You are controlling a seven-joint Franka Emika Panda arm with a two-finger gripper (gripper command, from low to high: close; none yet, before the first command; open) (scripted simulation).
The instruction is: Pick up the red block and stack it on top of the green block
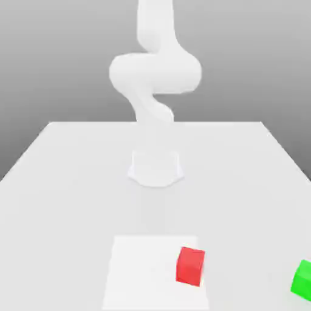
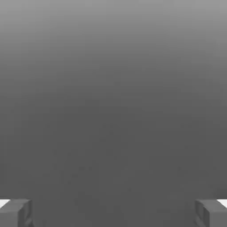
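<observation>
A white robot arm [image 1: 155, 73] rises from its round base [image 1: 155, 167] at the middle of a pale grey table [image 1: 54, 182], its upper links curling overhead. The red block [image 1: 191, 266] sits on a lighter square patch [image 1: 140, 273] of the table, at about five o'clock from the base in the exterior view. The green block [image 1: 303, 279] rests on the bare table at roughly four o'clock from the base, well apart from the red one and cut by the exterior view's right edge. In the hand view the gripper [image 2: 113, 213] has its fingers [image 2: 15, 213] spread wide with nothing between them, only flat grey beyond.
</observation>
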